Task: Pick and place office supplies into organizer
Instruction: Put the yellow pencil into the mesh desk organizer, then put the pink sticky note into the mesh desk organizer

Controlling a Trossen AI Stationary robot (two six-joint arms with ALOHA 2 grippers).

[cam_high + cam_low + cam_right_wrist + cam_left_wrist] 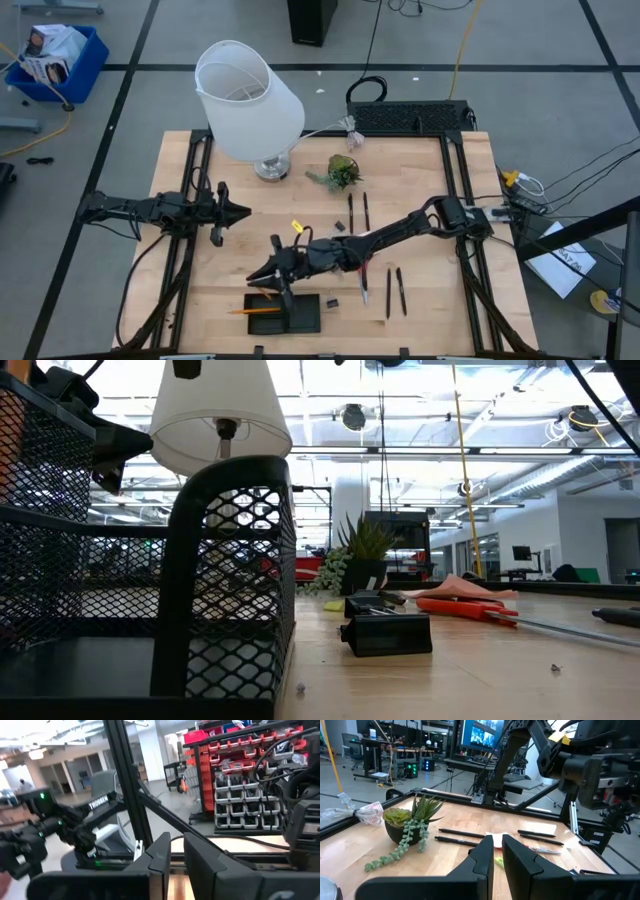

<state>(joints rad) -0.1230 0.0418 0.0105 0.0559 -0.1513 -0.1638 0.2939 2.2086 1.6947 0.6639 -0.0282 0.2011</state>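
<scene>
The black mesh organizer (296,314) sits at the table's near edge and fills the left foreground of the low view (150,590). An orange pencil (252,310) lies across its left wall. My right gripper (262,273) hovers just beyond the organizer, level and pointing to the table's left, its fingers shut on nothing (177,857). My left gripper (240,212) waits at the left, shut and empty (497,857). Black pens (358,211) (394,291), a yellow piece (297,227) and black clips (332,302) lie on the wood. Red scissors (465,607) and a pink pad (470,588) show in the low view.
A white lamp (248,100) stands at the far left of the table. Beside it is a small green plant (342,172), and a black keyboard-like box (410,117) sits at the far edge. Bare wood lies between the two grippers.
</scene>
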